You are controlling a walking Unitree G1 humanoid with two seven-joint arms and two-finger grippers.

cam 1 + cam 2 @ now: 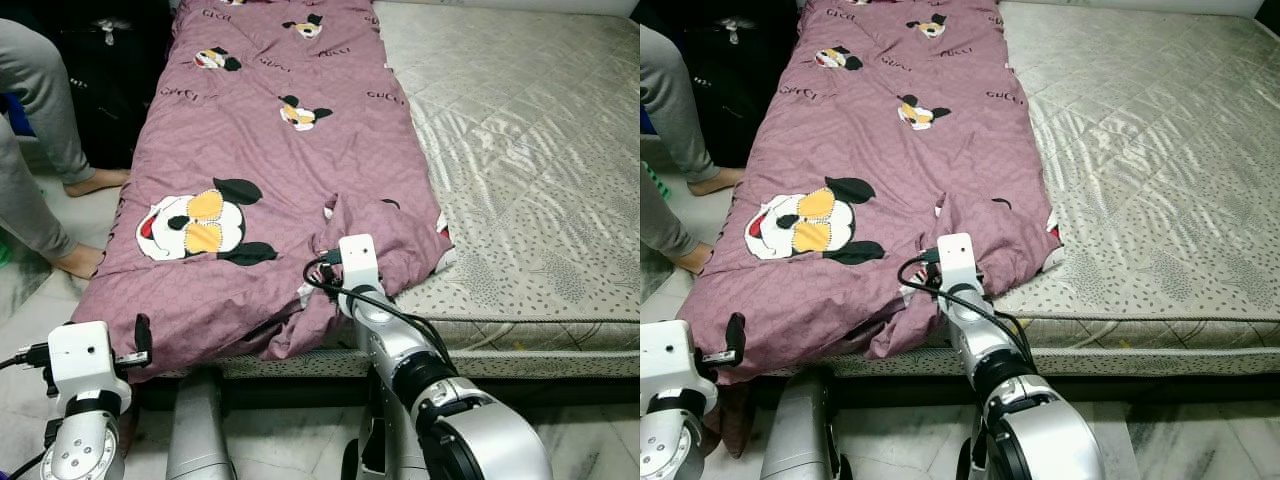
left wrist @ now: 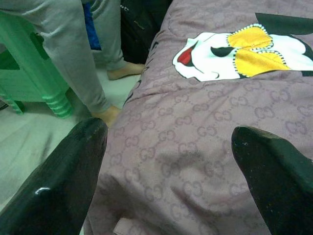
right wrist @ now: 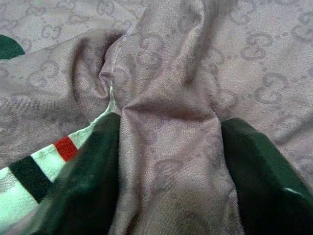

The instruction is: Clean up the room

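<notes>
Bare mattress [image 1: 520,150] under a mauve quilt [image 1: 270,130] — right gripper [image 3: 168,161] jaws open around its fold, left gripper [image 2: 168,171] jaws spread

Low bed [image 1: 560,335] runs away from the camera, its mattress [image 1: 520,150] bare on the right half: grey-beige quilted fabric with a sheen, small dark flecks near the front edge. Light falls evenly, bright glare on the quilting. Floor [image 1: 20,290] is pale marbled tile, seen to the left of the bed and along its front. Dark bags or cases [image 1: 110,70] stand against the bed's left side, detail lost in shadow. A green plastic stool [image 2: 34,78] stands on the tile nearby. A person's legs in grey trousers [image 1: 40,110], barefoot, stand beside the bed at left.
</notes>
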